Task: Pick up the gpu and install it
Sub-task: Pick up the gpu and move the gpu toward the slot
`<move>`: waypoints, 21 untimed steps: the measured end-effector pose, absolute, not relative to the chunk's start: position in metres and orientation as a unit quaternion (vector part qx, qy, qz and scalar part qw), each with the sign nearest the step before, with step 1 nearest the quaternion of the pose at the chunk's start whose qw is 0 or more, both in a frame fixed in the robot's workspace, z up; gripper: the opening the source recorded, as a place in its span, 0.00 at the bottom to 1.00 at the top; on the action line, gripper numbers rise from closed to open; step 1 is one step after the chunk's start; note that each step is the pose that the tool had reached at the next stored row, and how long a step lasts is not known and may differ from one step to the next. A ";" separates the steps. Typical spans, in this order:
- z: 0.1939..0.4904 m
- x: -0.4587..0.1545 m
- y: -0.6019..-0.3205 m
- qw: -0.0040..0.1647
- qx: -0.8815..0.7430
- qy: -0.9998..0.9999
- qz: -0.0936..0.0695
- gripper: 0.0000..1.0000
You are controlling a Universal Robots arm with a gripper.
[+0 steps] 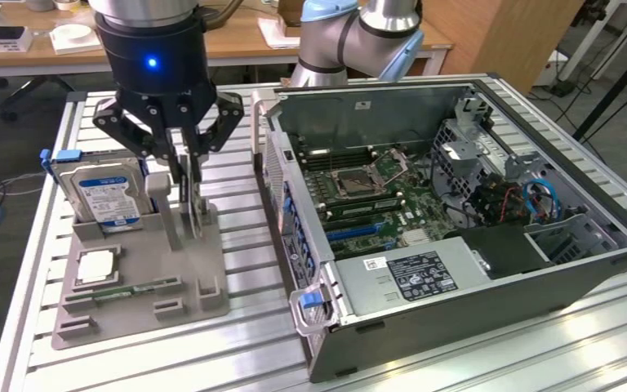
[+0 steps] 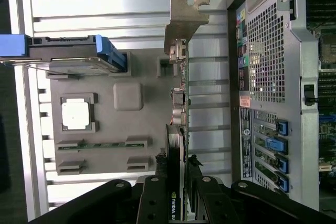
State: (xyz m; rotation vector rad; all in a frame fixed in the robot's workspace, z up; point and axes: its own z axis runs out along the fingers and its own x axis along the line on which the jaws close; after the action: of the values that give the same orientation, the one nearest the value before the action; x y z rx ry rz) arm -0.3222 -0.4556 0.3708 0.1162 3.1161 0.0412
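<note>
The gpu (image 1: 196, 219) stands on edge in a slot of the grey parts holder (image 1: 140, 306) at the exterior view's left, beside the open computer case (image 1: 455, 204). My gripper (image 1: 188, 184) hangs straight above it, with its fingers down on both faces of the card and shut on it. In the wrist view the gpu (image 2: 179, 103) runs edge-on away from my gripper (image 2: 178, 205), its silver end bracket (image 2: 184, 22) at the far end and its black cooler between the fingers. The card's lower edge is still at the holder.
The holder (image 2: 105, 129) also carries a silver hard drive with a blue label (image 1: 101, 196), a processor chip (image 1: 94, 267) and a narrow memory stick (image 1: 134, 288). The case lies open with its motherboard (image 1: 368, 192) exposed. A slatted aluminium table (image 1: 248, 343) bears everything.
</note>
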 end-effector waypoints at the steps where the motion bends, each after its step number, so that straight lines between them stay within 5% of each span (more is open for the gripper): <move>1: 0.371 -0.322 -0.456 0.012 0.037 0.999 0.013 0.26; 21: 0.382 -0.322 -0.456 0.012 0.037 0.999 0.011 0.26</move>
State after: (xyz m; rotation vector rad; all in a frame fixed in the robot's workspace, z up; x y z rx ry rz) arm -0.3224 -0.4557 0.3825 0.1162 3.1160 0.0332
